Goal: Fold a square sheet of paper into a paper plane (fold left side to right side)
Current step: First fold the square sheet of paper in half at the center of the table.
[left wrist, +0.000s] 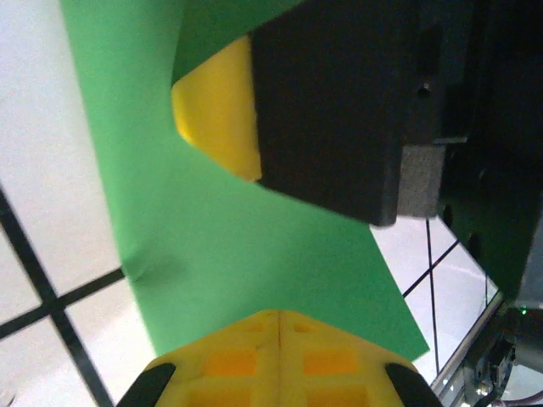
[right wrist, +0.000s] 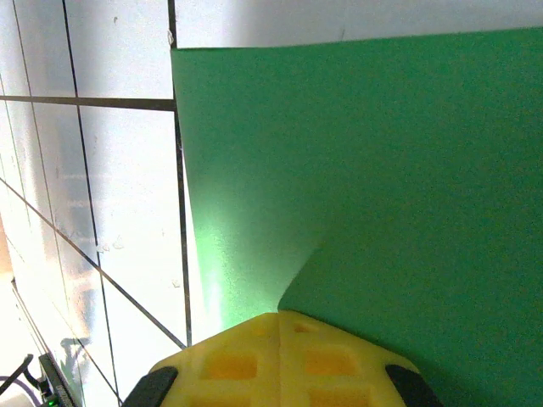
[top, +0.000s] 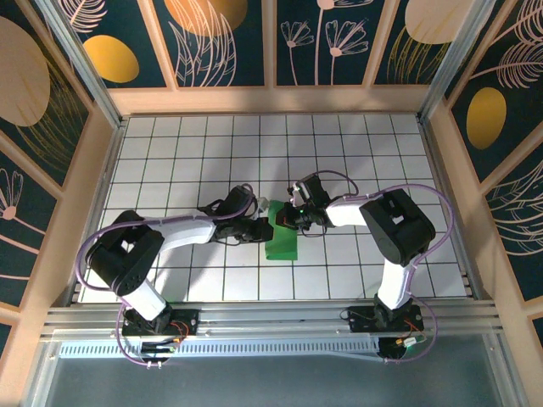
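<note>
Paper (top: pixel 282 246) between left gripper (left wrist: pixel 278 317), right gripper (right wrist: pixel 280 315)

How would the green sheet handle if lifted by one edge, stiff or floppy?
Probably floppy: the green sheet curves loosely in the left wrist view. Likely creases easily: a fold ridge runs from the right gripper.

Hidden and cropped regions.
Overhead, the left gripper (top: pixel 263 222) and right gripper (top: pixel 288 217) cover the far end of the thin bright green paper sheet (top: pixel 282 246); its creases are too small to read. Wrist views cut it at their edges.
</note>
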Available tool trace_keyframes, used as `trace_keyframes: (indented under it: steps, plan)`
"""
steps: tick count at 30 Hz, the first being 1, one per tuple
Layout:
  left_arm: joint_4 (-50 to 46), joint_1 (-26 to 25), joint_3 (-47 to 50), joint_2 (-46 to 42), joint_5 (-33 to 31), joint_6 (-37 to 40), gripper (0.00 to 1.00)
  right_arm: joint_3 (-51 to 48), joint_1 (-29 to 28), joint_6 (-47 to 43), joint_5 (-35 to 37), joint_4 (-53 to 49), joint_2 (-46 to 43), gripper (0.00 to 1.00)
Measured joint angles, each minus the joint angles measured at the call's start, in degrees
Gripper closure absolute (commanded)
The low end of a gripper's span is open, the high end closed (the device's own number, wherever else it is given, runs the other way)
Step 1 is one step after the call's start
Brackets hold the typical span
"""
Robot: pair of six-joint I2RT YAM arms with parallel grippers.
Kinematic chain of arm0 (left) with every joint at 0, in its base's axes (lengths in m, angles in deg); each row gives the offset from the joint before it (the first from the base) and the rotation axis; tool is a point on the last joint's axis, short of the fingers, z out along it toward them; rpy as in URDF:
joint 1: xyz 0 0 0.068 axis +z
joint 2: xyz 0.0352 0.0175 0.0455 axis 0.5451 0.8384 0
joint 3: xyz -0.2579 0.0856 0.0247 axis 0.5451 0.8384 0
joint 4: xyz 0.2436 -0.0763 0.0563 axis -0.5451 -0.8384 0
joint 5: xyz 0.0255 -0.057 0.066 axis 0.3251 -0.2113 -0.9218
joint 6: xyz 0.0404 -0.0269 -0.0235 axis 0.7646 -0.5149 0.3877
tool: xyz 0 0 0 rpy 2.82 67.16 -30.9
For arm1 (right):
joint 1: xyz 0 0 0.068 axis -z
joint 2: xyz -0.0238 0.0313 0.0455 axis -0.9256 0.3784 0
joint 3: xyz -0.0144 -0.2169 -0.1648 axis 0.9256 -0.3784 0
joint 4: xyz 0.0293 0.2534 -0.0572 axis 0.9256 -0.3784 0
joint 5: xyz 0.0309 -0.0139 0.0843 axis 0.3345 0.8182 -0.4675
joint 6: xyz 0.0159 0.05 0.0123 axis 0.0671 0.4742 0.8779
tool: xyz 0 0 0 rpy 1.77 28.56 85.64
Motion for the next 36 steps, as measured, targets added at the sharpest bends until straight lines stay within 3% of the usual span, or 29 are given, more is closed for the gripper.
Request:
trace_keyframes:
  steps: [6,12,36]
  plan:
    - [1.0,0.0,-0.4,6.5,2.4,0.2,1.0,0.0,0.0,0.0,0.0,-0.1,0.0,1.0]
    - [2.7,0.2,0.3,7.0,3.7,0.2,1.0,0.1,0.0,-0.4,0.1,-0.4,0.0,1.0]
    - [2.3,-2.3,9.0,-0.7,4.1,1.6,0.99,0.5,0.0,-0.6,0.2,-1.3,0.0,1.0]
